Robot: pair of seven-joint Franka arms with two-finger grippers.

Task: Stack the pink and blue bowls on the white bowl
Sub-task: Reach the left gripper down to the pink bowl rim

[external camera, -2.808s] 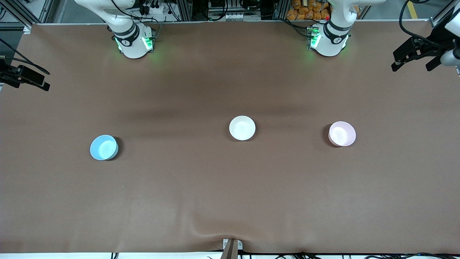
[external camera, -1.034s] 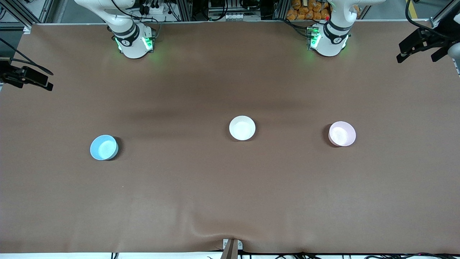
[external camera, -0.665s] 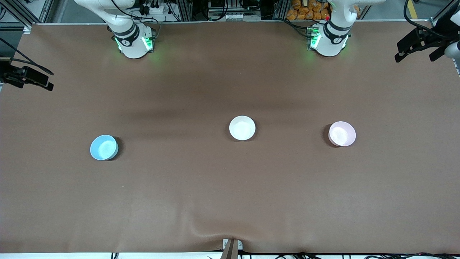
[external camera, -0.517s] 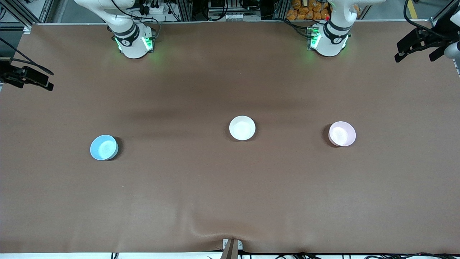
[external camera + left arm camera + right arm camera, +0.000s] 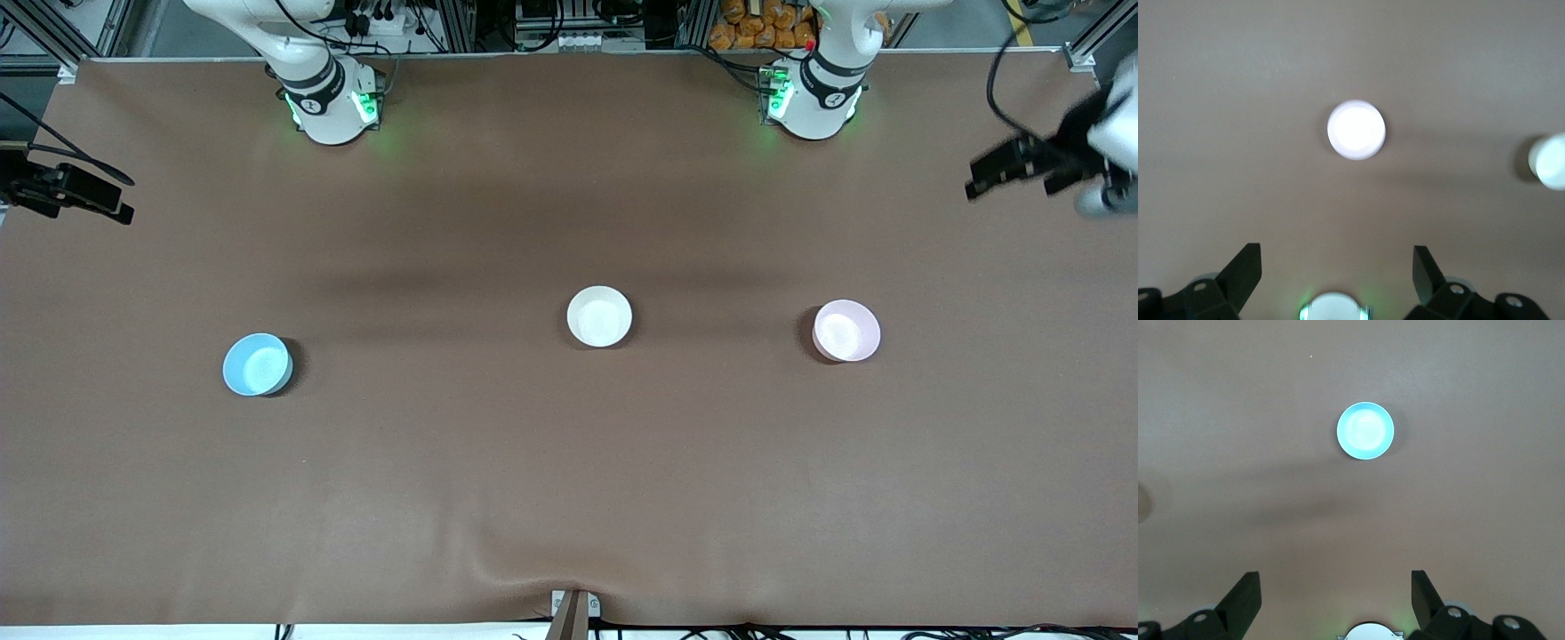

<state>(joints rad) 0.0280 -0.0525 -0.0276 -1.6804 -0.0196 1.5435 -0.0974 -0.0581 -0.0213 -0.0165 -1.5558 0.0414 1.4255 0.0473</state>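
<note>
The blue bowl (image 5: 257,364) sits nearest, toward the right arm's end of the counter (image 5: 569,498); the white bowl (image 5: 599,316) and pink bowl (image 5: 845,331) sit slightly farther. Left gripper (image 5: 1337,267) and right gripper (image 5: 1335,590) hover high, fingers spread. Thin rims could slip from a shallow pinch.

light: even overhead | shadows: soft | left wrist view: blurred

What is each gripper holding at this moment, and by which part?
Nothing is held. The left gripper and right gripper are open, high over the table; the pink bowl, blue bowl and white bowl sit untouched.
</note>
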